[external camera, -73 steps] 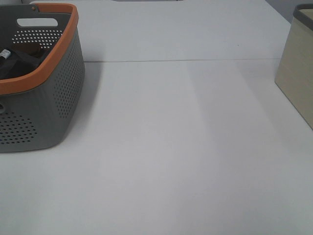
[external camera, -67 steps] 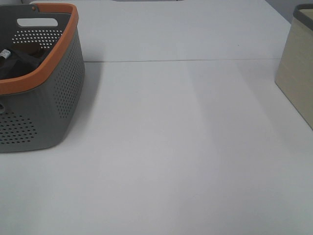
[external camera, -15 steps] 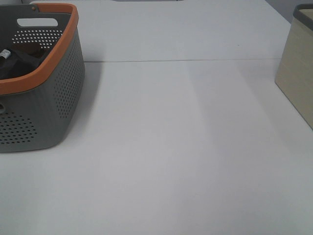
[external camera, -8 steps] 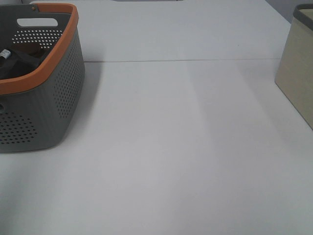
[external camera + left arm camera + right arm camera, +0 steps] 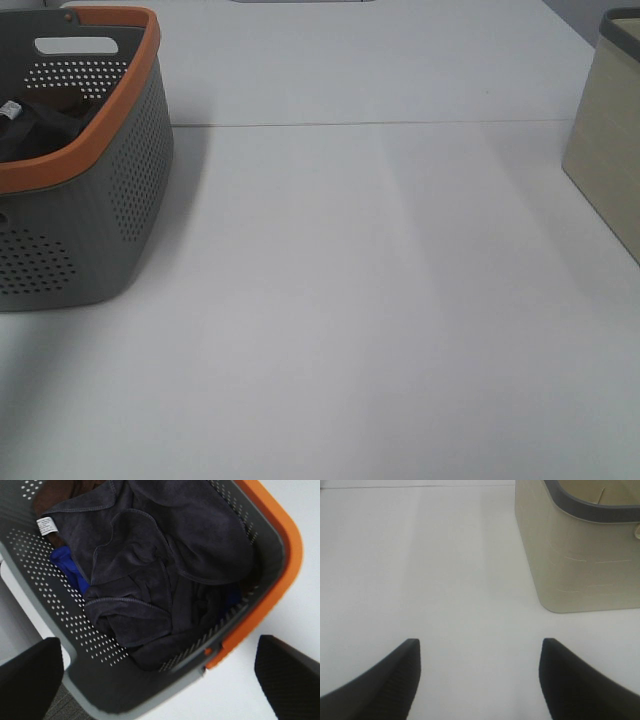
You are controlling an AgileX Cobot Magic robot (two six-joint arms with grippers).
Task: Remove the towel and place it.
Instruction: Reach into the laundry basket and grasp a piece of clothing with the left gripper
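Observation:
The dark navy-grey towel (image 5: 150, 565) lies crumpled in the grey basket with an orange rim (image 5: 272, 580), its white tag (image 5: 46, 526) near one wall. In the exterior high view only a dark bit of the towel (image 5: 30, 128) shows inside the basket (image 5: 120, 190) at far left. My left gripper (image 5: 157, 645) is open above the basket, its fingers (image 5: 30, 680) wide apart and holding nothing. My right gripper (image 5: 480, 642) is open and empty above the bare table. Neither gripper shows in the exterior high view.
A bright blue cloth (image 5: 67, 567) and a brown cloth (image 5: 55, 492) lie under the towel in the basket. A beige bin with a dark rim (image 5: 610, 150) stands at the table's right edge; it also shows in the right wrist view (image 5: 570, 570). The white table (image 5: 380, 300) spreads between them.
A faint shadow has spread on the table at lower left. Only my left gripper has moved.

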